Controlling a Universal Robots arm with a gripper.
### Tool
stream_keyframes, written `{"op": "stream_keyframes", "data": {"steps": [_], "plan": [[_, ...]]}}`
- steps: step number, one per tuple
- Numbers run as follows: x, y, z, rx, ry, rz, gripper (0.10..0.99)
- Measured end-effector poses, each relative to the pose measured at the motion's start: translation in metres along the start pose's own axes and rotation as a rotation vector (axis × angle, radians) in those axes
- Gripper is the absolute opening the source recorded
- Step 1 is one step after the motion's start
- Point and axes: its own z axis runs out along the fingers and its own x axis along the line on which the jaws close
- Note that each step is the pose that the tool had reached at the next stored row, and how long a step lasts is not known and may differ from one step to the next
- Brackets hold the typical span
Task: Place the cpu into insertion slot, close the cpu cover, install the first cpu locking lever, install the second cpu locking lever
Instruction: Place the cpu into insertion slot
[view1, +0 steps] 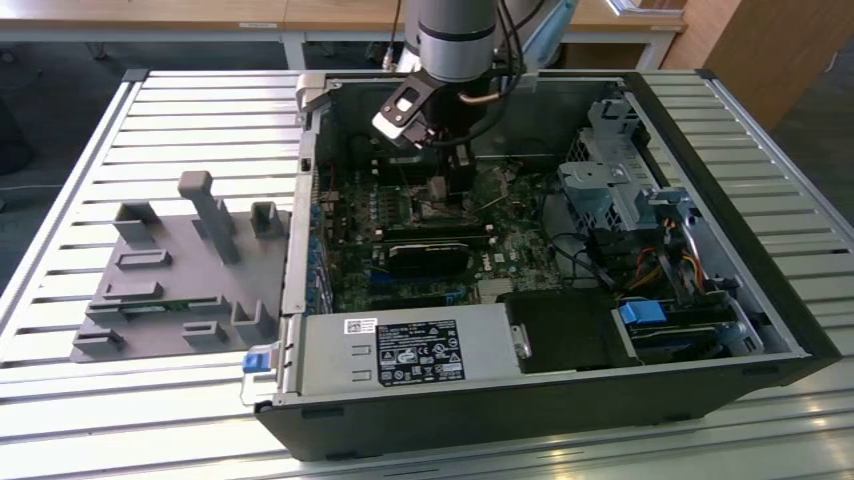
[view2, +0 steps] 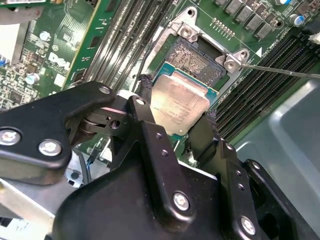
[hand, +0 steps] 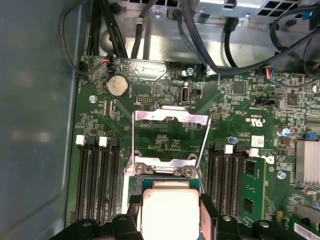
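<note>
Gripped the cpu (view2: 181, 106) by two opposite edges in the pincer (view2: 177, 100), flat, partly over the near side of the insertion slot (view2: 196, 56), with the cpu cover (hand: 170, 116) swung open beyond it.

Slatted metal table (view1: 200, 100) carrying whole setup. Open black pc case (view1: 534, 420) lying on its side on slats. Grey fixture plate (view1: 171, 282) sitting flat just beside case, toward the exterior view's left, grey posts sticking up off it.

grey fixture plate (view1: 174, 270) on slatted table (view1: 80, 400) | power supply (view1: 400, 352) inside computer case (view1: 534, 412) | coin cell (hand: 118, 86) near memory slots (hand: 97, 175)
</note>
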Motion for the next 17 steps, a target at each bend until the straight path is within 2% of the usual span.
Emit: {"op": "stream_keyframes", "data": {"steps": [8,17], "plan": [[0.0014,-0.0048,0.0076,0.000,-0.0002,0.001,0.541],[0.0029,-0.0060,0.0201,0.002,-0.0006,0.010,0.541]]}}
